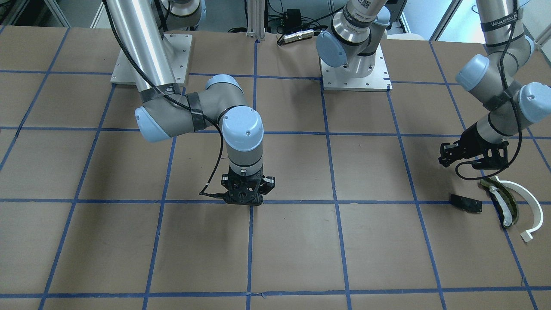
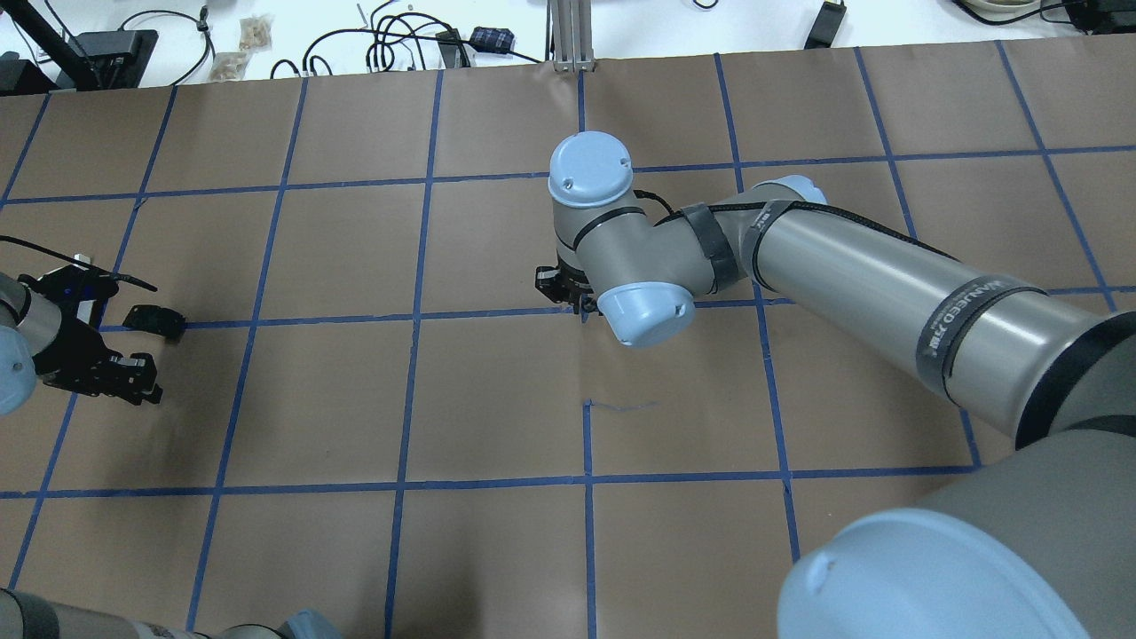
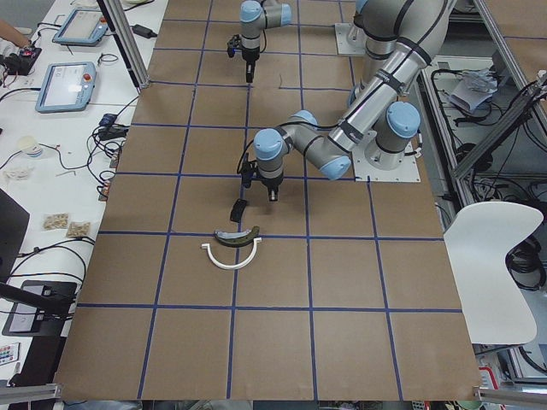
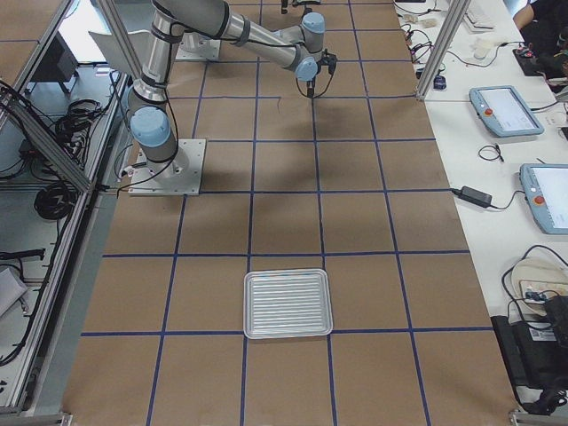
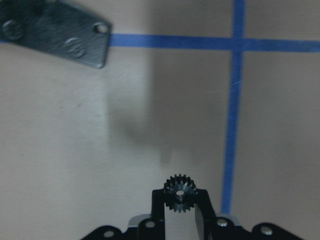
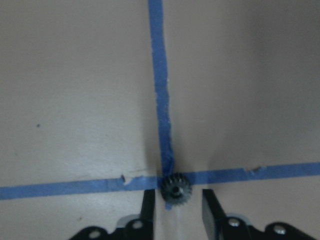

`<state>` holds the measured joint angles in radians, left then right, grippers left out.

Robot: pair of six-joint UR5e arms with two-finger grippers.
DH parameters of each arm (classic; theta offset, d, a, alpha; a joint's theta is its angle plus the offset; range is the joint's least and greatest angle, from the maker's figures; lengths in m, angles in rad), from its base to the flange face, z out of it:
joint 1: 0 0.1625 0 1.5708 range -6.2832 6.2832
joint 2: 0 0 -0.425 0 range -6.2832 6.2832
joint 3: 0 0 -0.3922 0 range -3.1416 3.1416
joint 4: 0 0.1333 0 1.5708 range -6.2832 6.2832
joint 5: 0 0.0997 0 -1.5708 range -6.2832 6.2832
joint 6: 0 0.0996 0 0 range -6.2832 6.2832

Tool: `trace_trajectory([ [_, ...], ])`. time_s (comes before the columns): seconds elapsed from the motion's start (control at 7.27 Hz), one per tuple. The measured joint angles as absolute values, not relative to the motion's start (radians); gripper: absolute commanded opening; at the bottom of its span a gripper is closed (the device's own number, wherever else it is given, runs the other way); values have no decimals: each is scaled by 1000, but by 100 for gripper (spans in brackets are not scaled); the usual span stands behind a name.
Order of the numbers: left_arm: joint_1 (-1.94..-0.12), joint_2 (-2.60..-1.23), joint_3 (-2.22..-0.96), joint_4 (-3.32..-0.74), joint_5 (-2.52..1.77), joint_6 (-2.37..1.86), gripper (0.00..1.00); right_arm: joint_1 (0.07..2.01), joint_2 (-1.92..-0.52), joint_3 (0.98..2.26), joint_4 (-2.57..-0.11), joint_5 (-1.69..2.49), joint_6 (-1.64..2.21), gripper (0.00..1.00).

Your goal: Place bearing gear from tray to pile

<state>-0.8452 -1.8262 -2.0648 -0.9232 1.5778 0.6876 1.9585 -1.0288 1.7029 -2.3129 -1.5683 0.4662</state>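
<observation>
site: robotics lab | signs: two industrial arms [image 1: 142, 47] bolted via metal plates [image 1: 379, 84] to a paper-covered table [image 1: 292, 249] gridded in blue tape [image 1: 129, 201] | side bench [image 4: 497, 240]: teach pendants [image 4: 508, 111], tangled cables [image 2: 390, 44] | aluminium frame posts [image 4: 441, 44] at the table's edge

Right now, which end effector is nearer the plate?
Left. The left end effector hangs close by the plate, holding a gear; the right end effector is far off at mid-table, over a tape crossing.

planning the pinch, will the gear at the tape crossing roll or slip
Probably won't roll: the gear lies flat on its face. Looks rigid, dark metal, so likely no flex. Being tiny, it might pop sideways from the right gripper.
</observation>
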Motion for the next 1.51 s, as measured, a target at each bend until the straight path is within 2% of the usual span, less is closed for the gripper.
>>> trace_trajectory([
  [0.14, -842, -1837, -2063, -895, 1577, 691, 100, 1960, -1028, 1708, -2328, -1575, 468, 100],
  [0.41, -853, -1833, -2057, -826, 1578, 677, 100, 1924, -1113, 1706, -2310, -1726, 435, 100],
  [0.69, -953, -1795, -2032, -866, 1579, 566, 100, 1867, -1299, 1701, -2146, -1819, 356, 100],
  [1.1, -1318, -1791, -1961, -983, 1576, 138, 100, 1784, -1548, 1645, -1790, -1718, 267, 100],
  [1.51, -1645, -1872, -1833, -1000, 1551, -300, 100, 1607, -1632, 1614, -1649, -1615, -17, 100],
])
